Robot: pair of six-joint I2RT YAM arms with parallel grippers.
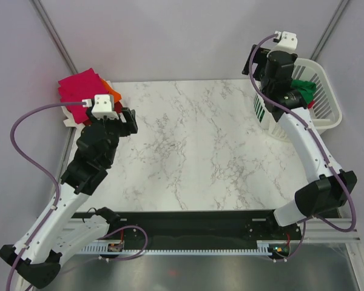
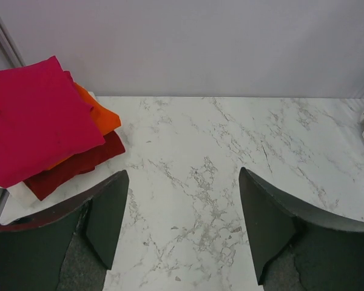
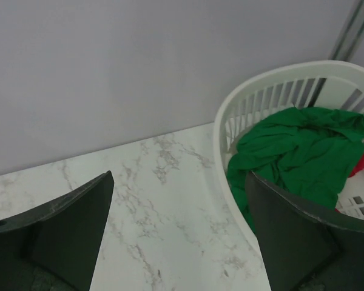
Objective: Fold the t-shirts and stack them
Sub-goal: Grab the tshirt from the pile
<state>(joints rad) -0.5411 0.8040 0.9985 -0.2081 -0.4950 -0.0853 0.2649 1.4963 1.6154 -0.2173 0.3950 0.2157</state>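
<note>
Now your right gripper (image 3: 179, 194), jaws apart, empty, hovers beside basket (image 3: 261, 97), likely for green shirt (image 3: 291, 145); left gripper (image 2: 182, 182), likewise apart, near folded stack (image 2: 42, 121).

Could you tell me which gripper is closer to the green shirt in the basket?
Right. The right gripper hangs at the rim of the basket, beside the green shirt; the left gripper is across the table, by the folded stack.

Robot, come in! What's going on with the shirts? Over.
Left tool open, empty, beside the folded stack. Right tool open, empty, at the basket. Green shirt crumpled inside, not yet folded. Nothing lying on it.
</note>
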